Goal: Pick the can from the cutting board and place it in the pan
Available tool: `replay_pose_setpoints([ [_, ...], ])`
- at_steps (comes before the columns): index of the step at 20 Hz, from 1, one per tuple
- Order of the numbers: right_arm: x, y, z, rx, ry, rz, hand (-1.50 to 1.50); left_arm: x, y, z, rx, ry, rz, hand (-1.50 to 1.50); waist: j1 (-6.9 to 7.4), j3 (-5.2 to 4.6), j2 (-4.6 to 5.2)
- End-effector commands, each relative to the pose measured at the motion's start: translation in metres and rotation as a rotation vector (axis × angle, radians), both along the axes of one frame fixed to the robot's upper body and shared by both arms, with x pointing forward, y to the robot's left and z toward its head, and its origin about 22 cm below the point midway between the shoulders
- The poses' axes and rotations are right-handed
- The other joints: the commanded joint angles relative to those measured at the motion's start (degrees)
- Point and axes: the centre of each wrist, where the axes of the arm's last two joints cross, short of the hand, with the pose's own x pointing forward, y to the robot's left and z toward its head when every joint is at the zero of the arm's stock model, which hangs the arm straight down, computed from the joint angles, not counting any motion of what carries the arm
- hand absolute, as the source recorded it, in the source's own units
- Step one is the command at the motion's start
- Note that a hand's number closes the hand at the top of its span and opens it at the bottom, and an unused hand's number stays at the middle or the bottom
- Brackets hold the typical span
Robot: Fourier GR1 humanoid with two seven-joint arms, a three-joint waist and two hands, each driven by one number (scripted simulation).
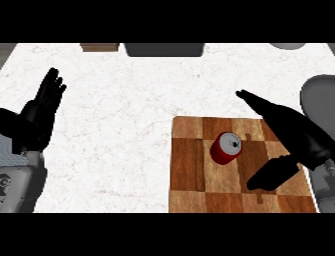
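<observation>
I am at the reaching step: my right hand (pixel 297 142) hangs over the cutting board (pixel 192 165) with its fingers straight and spread from the thumb, holding nothing, and the can (pixel 227 148) stands just beside it, in the gap between thumb and fingers but not yet touched as far as I can tell. The can sits upright near the middle of the board, a short red cylinder with a pale silvery lid and a dark spot on it, most likely the opening. The board is a flat rectangle of patchwork wood, lighter and darker brown blocks with visible grain. The pan (pixel 329 107) lies on the worktop (pixel 126 100) to the right of the board, a round grey dish, dull and smooth, partly hidden behind my right forearm and cut off at the view's edge. My judgement is that the next move calls for lowering and closing the hand round the can's curved side, thumb on one side and fingers on the other, before any lift toward the pan; the smooth round wall could roll or tip if I nudge it from one side only. My left hand (pixel 37 117) rests open at the view's left, fingers up, well apart from the board. The worktop itself is white and faintly mottled, like stone.
</observation>
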Motion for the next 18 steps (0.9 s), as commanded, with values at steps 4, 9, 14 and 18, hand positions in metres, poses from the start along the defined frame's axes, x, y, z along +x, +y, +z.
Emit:
replay_pose_setpoints([
  [4,0.016,0.015,-0.011,-0.046,0.032,0.027,-1.5,-0.003,0.012,0.002,-0.005,0.01,-0.001,0.0,0.05,0.0,-0.02],
  [9,0.015,0.023,-0.016,-0.165,0.072,0.033,-1.5,0.004,-0.001,0.013,0.0,0.0,-0.003,0.0,0.01,0.0,-0.03],
  [14,0.013,0.033,-0.024,-0.276,0.099,0.028,-1.5,-0.009,0.002,0.002,-0.009,0.004,0.015,0.0,0.01,0.0,-0.06],
  [18,0.022,0.044,-0.039,-0.286,0.131,0.014,-1.5,0.001,-0.001,-0.004,-0.002,0.006,-0.011,0.0,-0.03,0.0,-0.01],
])
